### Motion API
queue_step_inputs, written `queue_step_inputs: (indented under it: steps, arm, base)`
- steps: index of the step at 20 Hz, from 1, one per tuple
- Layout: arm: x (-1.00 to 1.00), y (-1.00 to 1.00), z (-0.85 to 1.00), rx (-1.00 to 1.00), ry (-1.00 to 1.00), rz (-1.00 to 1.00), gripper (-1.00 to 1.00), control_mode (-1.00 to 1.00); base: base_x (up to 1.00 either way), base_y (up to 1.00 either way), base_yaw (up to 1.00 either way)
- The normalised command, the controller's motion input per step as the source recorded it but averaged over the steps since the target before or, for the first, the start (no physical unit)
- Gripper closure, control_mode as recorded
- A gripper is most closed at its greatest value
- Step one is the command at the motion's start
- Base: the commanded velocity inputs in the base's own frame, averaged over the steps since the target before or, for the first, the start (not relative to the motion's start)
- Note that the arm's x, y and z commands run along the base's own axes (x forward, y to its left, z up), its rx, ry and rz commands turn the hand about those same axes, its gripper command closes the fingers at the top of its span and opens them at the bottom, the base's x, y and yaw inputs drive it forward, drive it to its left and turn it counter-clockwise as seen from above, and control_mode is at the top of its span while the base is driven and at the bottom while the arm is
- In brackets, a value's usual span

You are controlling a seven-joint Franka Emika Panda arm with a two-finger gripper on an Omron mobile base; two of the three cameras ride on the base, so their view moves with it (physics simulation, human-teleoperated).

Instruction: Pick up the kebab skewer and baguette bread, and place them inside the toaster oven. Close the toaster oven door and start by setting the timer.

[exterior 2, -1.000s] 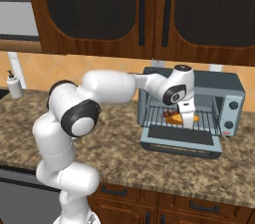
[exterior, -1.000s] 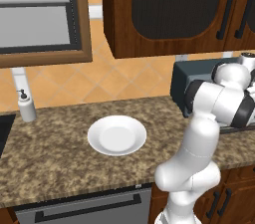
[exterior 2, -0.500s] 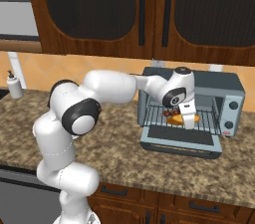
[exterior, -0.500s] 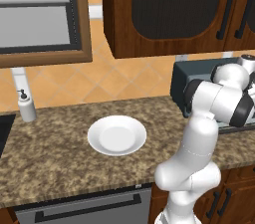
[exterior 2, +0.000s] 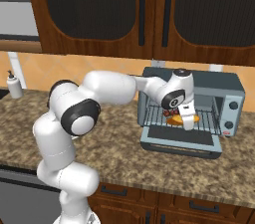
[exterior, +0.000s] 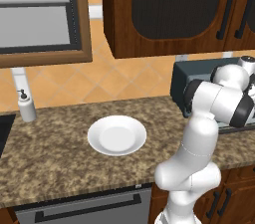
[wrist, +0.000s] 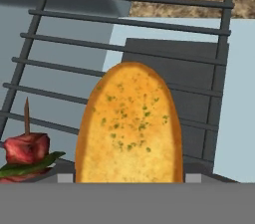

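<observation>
**A:** Where do you stand? The toaster oven (exterior 2: 191, 113) sits at the right of the right base view on the speckled table (exterior 2: 119, 156), with the toaster oven door (exterior 2: 180, 141) dropped flat toward you and the wire rack (wrist: 124, 54) exposed.

**B:** And the food?

**A:** In the hand view the baguette bread (wrist: 129, 126) fills the lower centre of the frame, lying lengthwise over the rack bars. The kebab skewer (wrist: 26, 156) is just beside it at the lower left, stick tip pointing up the frame. The white plate (exterior: 117, 135), centre of the left base view, has nothing on it.

**B:** Is the claw holding the loaf?

**A:** You cannot tell. The claw (exterior 2: 188, 119) hangs at the oven mouth right over the loaf, but its fingertips only just show on either side of the bread in the hand view. So spread or pinching stays an open question.

**B:** Then how should you handle this step?

**A:** Judge it as the release of the bread. Make sure the loaf rests fully on the bars and clear of the skewer. If you have it pinched, spread the claw there, then draw straight back out of the mouth, staying low enough to miss the oven's top edge. Keep clear of the lowered door, which you will need to swing up afterwards.

**B:** Any writing to read?

**A:** None is legible. The control panel (exterior 2: 230, 113) at the oven's right end shows only round dials and a small red mark.
</observation>
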Motion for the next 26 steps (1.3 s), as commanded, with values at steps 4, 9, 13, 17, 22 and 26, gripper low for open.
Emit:
queue_step_inputs:
  steps: [4,9,13,17,22,26]
  arm:
    - [0.00,0.00,0.00,0.00,0.00,0.00,-1.00,-1.00]
    - [0.00,0.00,0.00,0.00,0.00,0.00,-1.00,-1.00]
    - [0.00,0.00,0.00,0.00,0.00,0.00,-1.00,-1.00]
    - [0.00,-0.04,0.00,0.00,0.00,0.00,-1.00,-1.00]
    - [-0.29,-0.22,0.16,0.00,-0.02,0.05,-1.00,-1.00]
    - [-0.66,-0.16,0.52,0.00,0.00,0.07,-1.00,-1.00]
  base:
    - [0.00,0.00,0.00]
    - [0.00,0.00,0.00]
    - [0.00,0.00,0.00]
    - [0.00,0.00,0.00]
    - [0.00,0.00,0.00]
    - [0.00,0.00,0.00]
